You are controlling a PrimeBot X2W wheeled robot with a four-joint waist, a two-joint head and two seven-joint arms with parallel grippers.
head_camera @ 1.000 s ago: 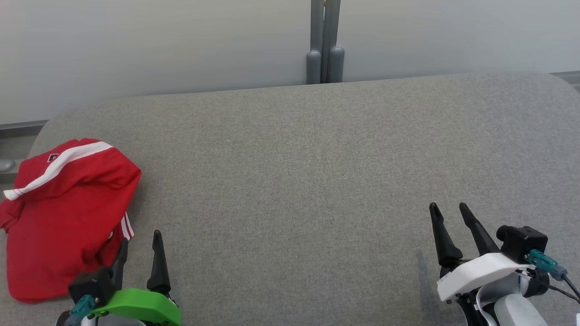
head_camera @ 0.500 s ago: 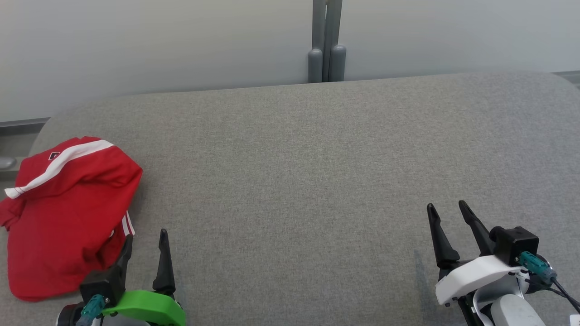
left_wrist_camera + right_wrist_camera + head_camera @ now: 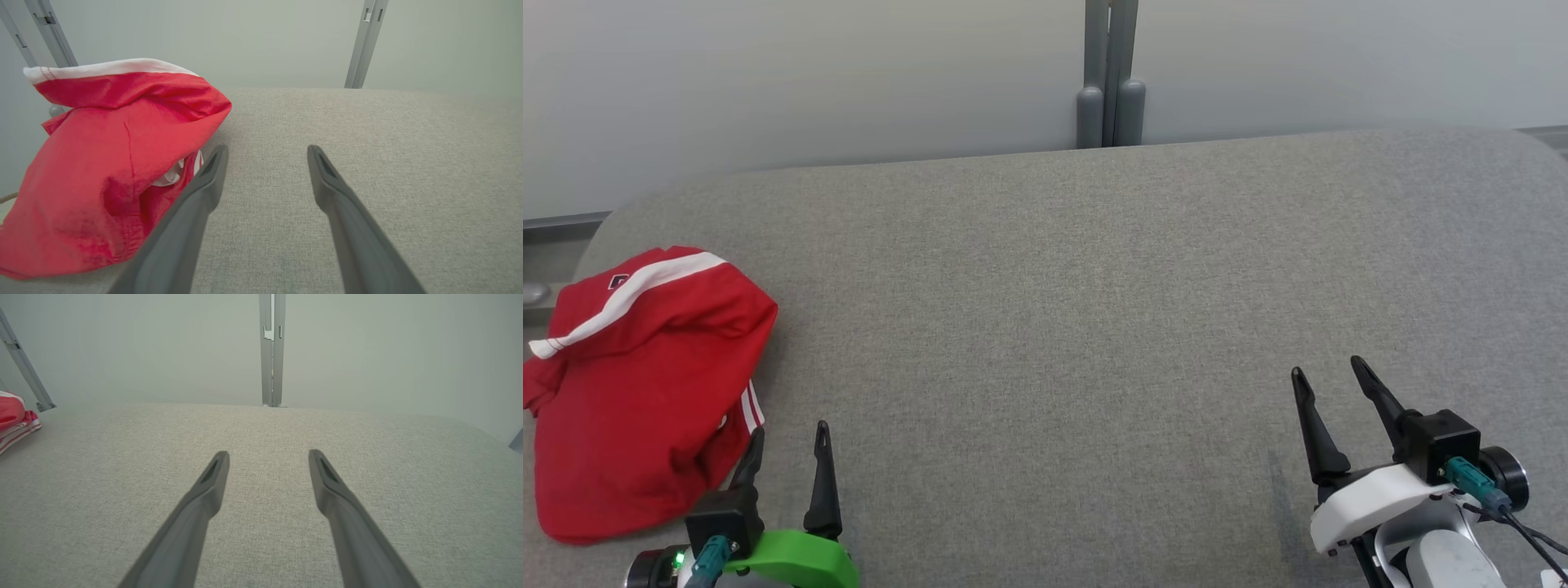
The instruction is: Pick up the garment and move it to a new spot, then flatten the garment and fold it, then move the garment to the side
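A red garment (image 3: 637, 384) with white stripes lies bunched at the left end of the grey padded table (image 3: 1078, 327). In the left wrist view the garment (image 3: 110, 163) rises as a heap just left of the fingers. My left gripper (image 3: 791, 431) stands open right beside the garment's near right edge, nothing between its fingers (image 3: 204, 192). Far off at the lower right, my right gripper (image 3: 1327, 371) is open over bare cloth surface, empty. A sliver of the garment (image 3: 14, 416) shows at the left edge of the right wrist view.
A pale wall with a grey upright post (image 3: 1109, 73) runs behind the table. The table's rounded left corner (image 3: 596, 237) lies just past the garment, with a grey ledge (image 3: 543, 278) beyond it.
My left gripper has barely moved, still right beside the garment. The right gripper has turned a little. The garment has stayed put.
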